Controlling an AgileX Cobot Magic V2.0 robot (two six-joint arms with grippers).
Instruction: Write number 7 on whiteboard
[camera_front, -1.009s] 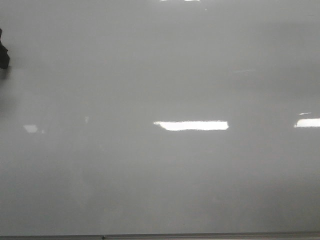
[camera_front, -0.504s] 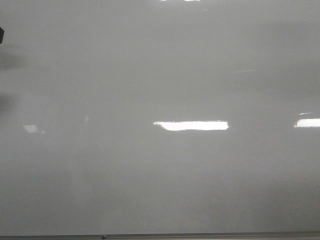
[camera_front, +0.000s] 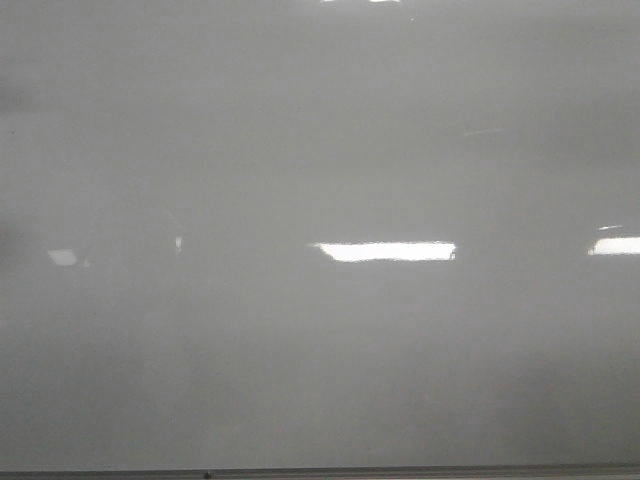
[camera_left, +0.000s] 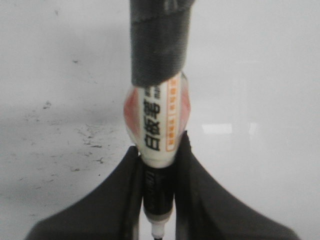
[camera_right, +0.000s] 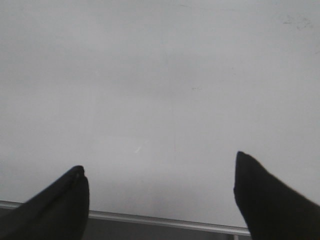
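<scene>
The whiteboard fills the front view, pale grey and glossy, with no number 7 on it in any view. Neither gripper shows in the front view. In the left wrist view my left gripper is shut on a whiteboard marker with a white and orange label and grey tape on its upper barrel; its tip points down at the board. In the right wrist view my right gripper is open and empty above the board, near its metal edge strip.
Bright rectangular light reflections lie across the middle and right of the board. The grey edge strip runs along the near edge. Faint old smudges mark the board in the left wrist view.
A dark part at the left edge of the front view has moved out of view to the left. The board surface shows no new mark.
</scene>
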